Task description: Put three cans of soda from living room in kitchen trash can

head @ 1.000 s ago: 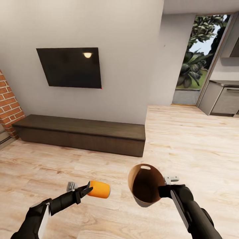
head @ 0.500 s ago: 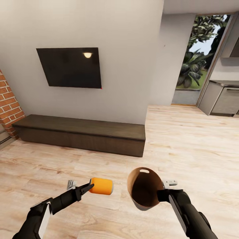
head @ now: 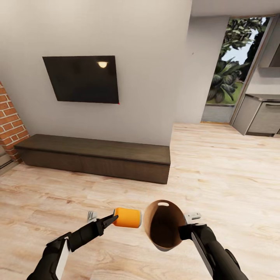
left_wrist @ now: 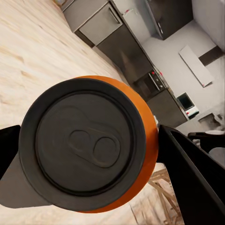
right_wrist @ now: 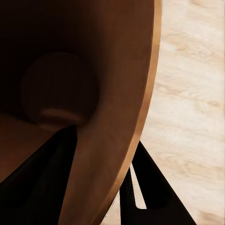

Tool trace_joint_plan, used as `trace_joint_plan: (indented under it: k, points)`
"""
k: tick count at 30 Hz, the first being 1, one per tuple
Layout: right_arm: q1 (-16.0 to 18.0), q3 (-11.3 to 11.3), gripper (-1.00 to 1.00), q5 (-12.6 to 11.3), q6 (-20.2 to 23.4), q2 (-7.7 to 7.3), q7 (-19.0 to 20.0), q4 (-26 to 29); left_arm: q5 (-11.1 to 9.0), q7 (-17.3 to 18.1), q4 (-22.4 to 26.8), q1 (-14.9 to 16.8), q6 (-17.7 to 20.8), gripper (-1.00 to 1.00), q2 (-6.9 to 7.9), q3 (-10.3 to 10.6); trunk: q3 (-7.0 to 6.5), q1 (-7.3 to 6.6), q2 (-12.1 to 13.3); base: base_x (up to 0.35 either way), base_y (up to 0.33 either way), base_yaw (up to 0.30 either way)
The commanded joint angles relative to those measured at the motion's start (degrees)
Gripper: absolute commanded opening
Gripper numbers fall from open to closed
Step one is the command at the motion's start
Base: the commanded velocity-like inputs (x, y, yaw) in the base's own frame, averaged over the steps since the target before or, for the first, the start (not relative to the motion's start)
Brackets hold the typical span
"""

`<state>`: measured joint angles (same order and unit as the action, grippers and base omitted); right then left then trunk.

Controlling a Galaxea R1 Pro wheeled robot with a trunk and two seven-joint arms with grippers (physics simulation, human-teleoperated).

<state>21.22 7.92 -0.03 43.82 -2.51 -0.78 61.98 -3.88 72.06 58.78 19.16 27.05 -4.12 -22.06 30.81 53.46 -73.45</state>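
In the head view, the left end effector (head: 113, 220) is closed on an orange soda can (head: 128, 217) lying sideways in the air, just beside the open mouth of the trash can (head: 163, 225). The right end effector (head: 185, 232) pinches the bin's rim, holding it tilted above the pale wood floor (head: 217, 171). Behind stand a black wall TV (head: 81, 79), a low dark cabinet (head: 97, 157) and a brick fireplace (head: 9, 124)

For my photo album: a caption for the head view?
Left gripper holds orange can beside bin gripped by right gripper.
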Motion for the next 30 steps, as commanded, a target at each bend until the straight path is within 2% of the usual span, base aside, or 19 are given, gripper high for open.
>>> trace_joint_plan:
  k: [1, 3, 11, 22, 30]
  points:
    - [0.03, 0.10, -1.00, -0.26, -0.05, 0.12, -0.11, 0.01, 0.04, 0.00, -0.02, 0.00, -0.07, -1.00, -0.20, 0.03, -0.01, 0.00, 0.00, 0.000, 0.000, 0.000]
    - [0.04, 0.22, -1.00, -0.25, -0.08, 0.35, -0.27, -0.03, 0.06, 0.01, -0.04, 0.00, -0.07, -1.00, -0.58, 0.38, -0.01, 0.00, 0.00, 0.000, 0.000, 0.000]
    - [0.02, 0.48, -1.00, -0.24, -0.21, 0.87, -0.51, -0.10, 0.09, -0.05, -0.16, 0.00, -0.07, -1.00, -1.58, 4.96, -0.01, 0.00, 0.00, 0.000, 0.000, 0.000]
    - [0.05, 0.52, -1.00, -0.24, -0.22, 1.53, -0.55, -1.24, 0.10, -0.33, -0.41, 0.00, -0.18, -1.00, -3.07, 6.24, -0.01, 0.00, 0.00, 0.000, 0.000, 0.000]
    - [0.05, 0.52, -1.00, -0.25, -0.23, 1.62, -0.58, -1.47, 0.17, -0.57, -0.42, 0.00, -0.17, -1.00, -3.31, 6.62, -0.01, 0.00, 0.00, 0.000, 0.000, 0.000]
